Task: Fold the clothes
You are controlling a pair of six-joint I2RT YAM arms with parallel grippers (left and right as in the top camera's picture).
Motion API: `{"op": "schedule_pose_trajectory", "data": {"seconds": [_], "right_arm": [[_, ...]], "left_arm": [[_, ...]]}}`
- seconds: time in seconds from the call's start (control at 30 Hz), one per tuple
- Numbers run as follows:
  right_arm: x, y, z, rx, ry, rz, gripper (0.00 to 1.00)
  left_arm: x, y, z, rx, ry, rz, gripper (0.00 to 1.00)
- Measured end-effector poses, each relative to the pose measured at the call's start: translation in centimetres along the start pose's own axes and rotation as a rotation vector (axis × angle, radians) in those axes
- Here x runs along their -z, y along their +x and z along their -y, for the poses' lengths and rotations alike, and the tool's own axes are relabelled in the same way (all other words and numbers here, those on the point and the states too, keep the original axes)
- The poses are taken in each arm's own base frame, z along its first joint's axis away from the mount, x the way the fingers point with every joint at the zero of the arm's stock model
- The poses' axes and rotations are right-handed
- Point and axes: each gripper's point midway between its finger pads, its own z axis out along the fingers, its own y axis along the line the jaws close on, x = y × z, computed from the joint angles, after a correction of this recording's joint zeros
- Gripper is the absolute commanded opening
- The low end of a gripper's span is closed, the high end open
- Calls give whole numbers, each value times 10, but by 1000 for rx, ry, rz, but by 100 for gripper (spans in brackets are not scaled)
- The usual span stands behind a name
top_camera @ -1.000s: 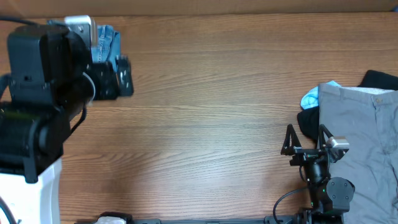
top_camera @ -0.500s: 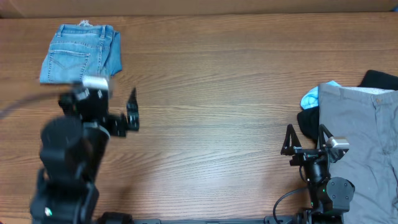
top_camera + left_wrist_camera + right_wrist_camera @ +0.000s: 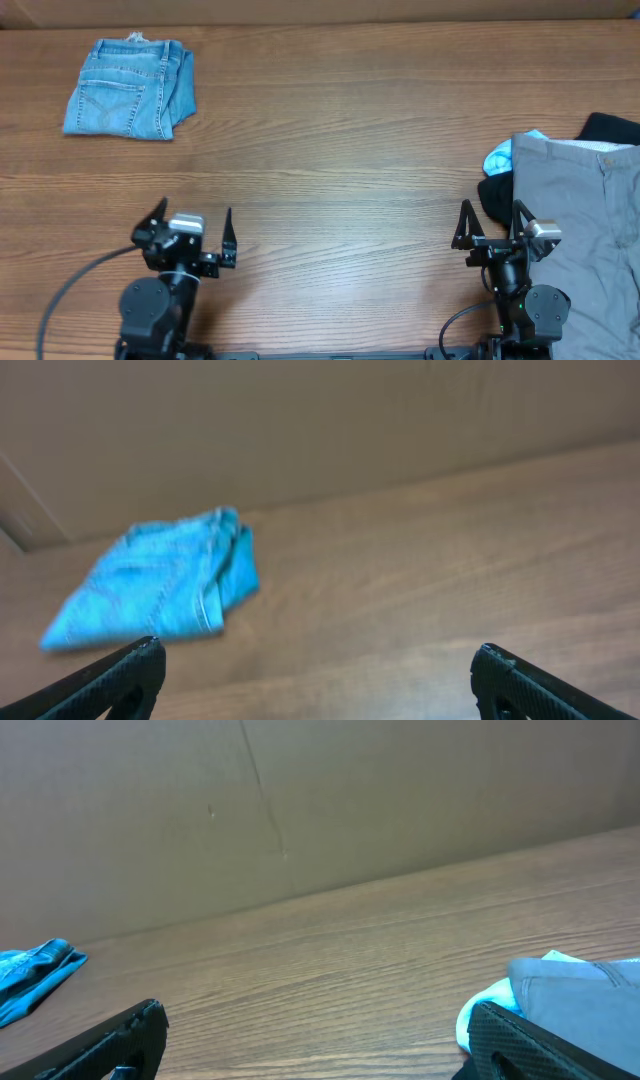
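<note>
The light-blue denim jeans (image 3: 131,88) lie folded into a compact stack at the table's far left corner, a stitched back pocket facing up. They also show in the left wrist view as the jeans (image 3: 160,592), and at the left edge of the right wrist view (image 3: 35,977). My left gripper (image 3: 193,226) sits near the front edge, well short of them, open and empty. My right gripper (image 3: 493,223) rests at the front right, open with nothing between its fingers.
Plain grey trousers (image 3: 585,220) are spread at the right edge, beside my right gripper. A pale-blue garment (image 3: 499,156) and black garments (image 3: 612,128) lie against them. A cardboard wall (image 3: 300,810) backs the table.
My left arm has drawn back from the jeans at the far left corner to the front edge, leaving them folded there. The right arm has not moved.
</note>
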Motion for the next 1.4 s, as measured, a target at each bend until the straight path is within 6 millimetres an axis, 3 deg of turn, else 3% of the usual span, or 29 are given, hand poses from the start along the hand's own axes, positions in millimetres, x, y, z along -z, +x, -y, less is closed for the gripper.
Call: {"op": "schedule_pose_trajectory", "data": {"seconds": [0.13, 0.33, 0.5, 1.4], "right_arm": [[0, 0, 0, 0, 0, 0, 100], [0, 0, 0, 0, 0, 0, 100], [0, 0, 0, 0, 0, 0, 100], [0, 0, 0, 0, 0, 1, 100]], "left_arm": [[-1, 28, 3, 0, -1, 8, 100], [-2, 35, 4, 4, -9, 72, 100], [-14, 61, 7, 13, -5, 48, 100], [-15, 61, 7, 34, -5, 55, 100]]}}
